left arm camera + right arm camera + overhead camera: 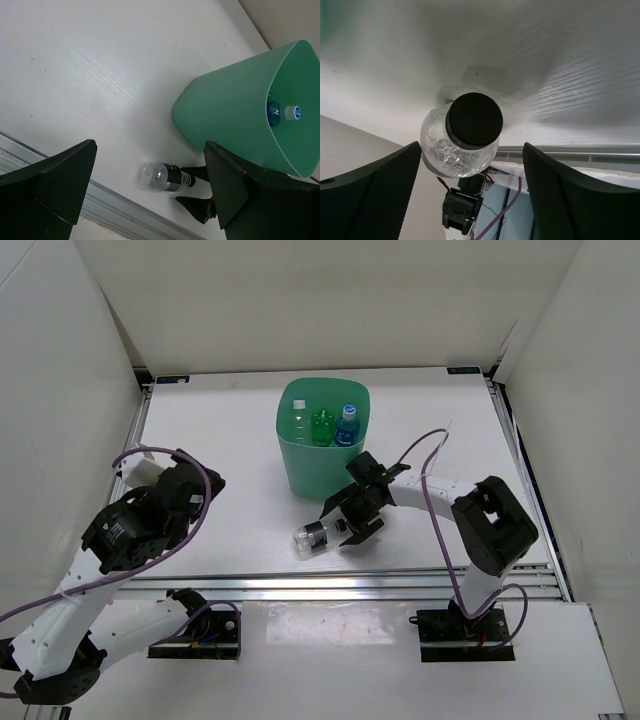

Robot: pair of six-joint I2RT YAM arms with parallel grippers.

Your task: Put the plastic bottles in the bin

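Note:
The mint-green bin [300, 472] stands upright at the table's middle. Inside it I see a clear white-capped bottle [298, 412], a green bottle [322, 426] and a blue-labelled bottle [348, 425]. The short clear bottle with the black label [316, 537] lies on its side in front of the bin. My right gripper [350, 523] is open, its fingers on either side of that bottle's black cap [472, 120], not pressing it. My left gripper [200, 488] is open and empty, well left of the bin. The left wrist view shows the bin [230, 115] and the lying bottle [162, 177].
An aluminium rail [350, 585] runs along the table's near edge, close below the lying bottle. White walls enclose the table on the left, back and right. A purple cable [428, 455] loops over the right arm.

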